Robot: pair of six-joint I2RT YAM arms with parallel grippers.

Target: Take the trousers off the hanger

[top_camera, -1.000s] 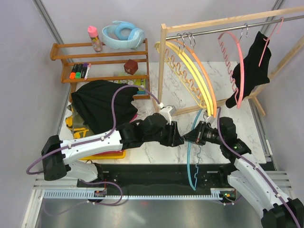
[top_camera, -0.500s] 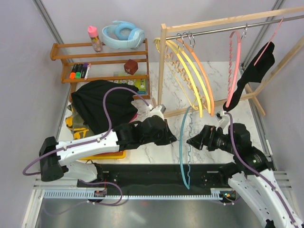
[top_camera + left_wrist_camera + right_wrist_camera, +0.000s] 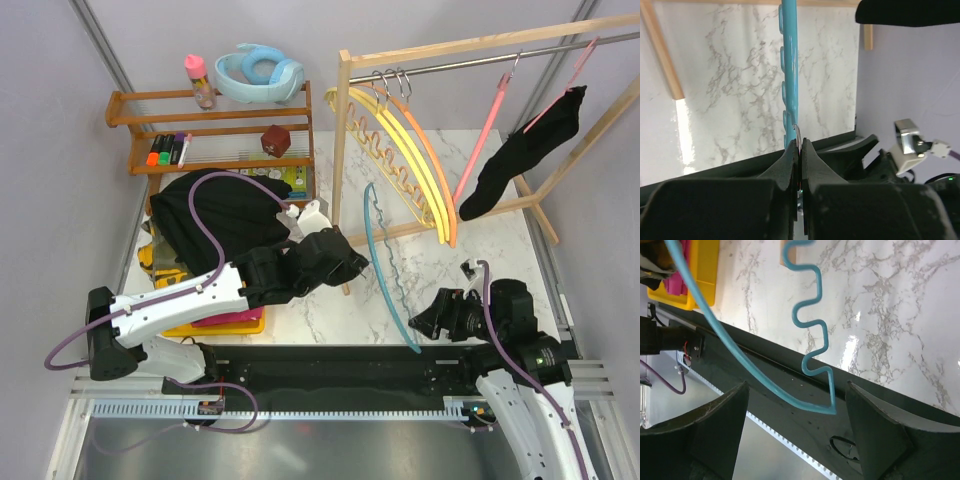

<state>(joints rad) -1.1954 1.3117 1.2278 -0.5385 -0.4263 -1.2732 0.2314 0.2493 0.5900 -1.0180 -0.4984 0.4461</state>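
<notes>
Left gripper (image 3: 799,142) pinches tight on the bare teal hanger (image 3: 789,60); right gripper (image 3: 796,400) gapes wide, holding nothing; black trousers (image 3: 520,150) hang at two o'clock on a pink hanger (image 3: 478,140); best set the teal one down clear of the rail (image 3: 450,65) first.

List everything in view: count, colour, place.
rack: one, wood, right
hangers: three, yellow, orange, on rack
pink hangers: two, pink, on rack
trousers: one, black, on pink hanger
teal hanger: one, teal, in left fingers
clothes: pile, black, magenta, camouflage, left
tray: one, yellow, under clothes
shelf: one, wood, left
bottle: one, pink, on shelf
ring: one, blue, by bottle
markers: four, orange, green, purple, on shelf
cube: one, brown, on shelf
left fingers: shut on teal hanger
right fingers: open
</notes>
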